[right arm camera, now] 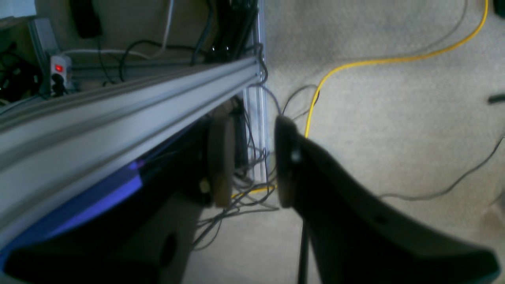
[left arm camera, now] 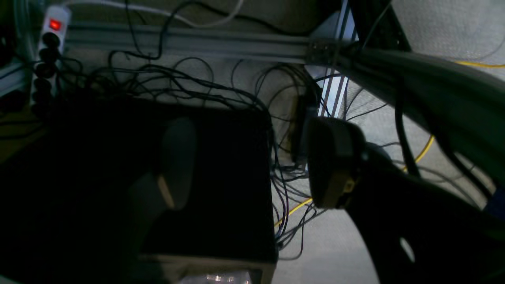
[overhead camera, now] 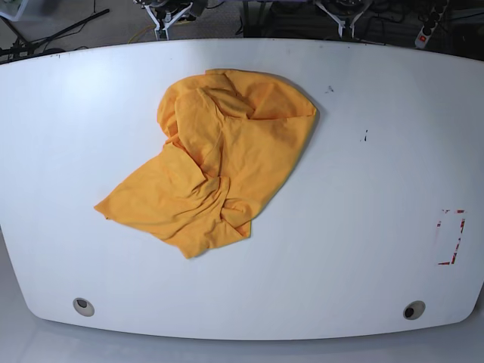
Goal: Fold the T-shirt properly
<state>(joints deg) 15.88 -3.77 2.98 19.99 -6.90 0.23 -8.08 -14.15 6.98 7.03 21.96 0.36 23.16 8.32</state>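
Observation:
The T-shirt [overhead camera: 227, 151], orange-yellow and crumpled, lies in a heap left of centre on the white table [overhead camera: 363, 249], with one part spread toward the front left. Both grippers show at the top edge of the base view. In the left wrist view my left gripper [left arm camera: 256, 165] is open, its two dark fingers wide apart with nothing between them, hanging over cables and carpet. The right wrist view shows my right gripper [right arm camera: 252, 161] with a narrower gap between its fingers, also empty, beside an aluminium rail [right arm camera: 118, 106]. No cloth appears in either wrist view.
Red tape marks [overhead camera: 451, 236] sit near the table's right edge, and two round holes [overhead camera: 83, 306] [overhead camera: 413, 310] lie near the front. Below the left gripper are a black box [left arm camera: 221, 177], tangled cables and a power strip [left arm camera: 49, 47]. A yellow cable [right arm camera: 394, 59] crosses the carpet.

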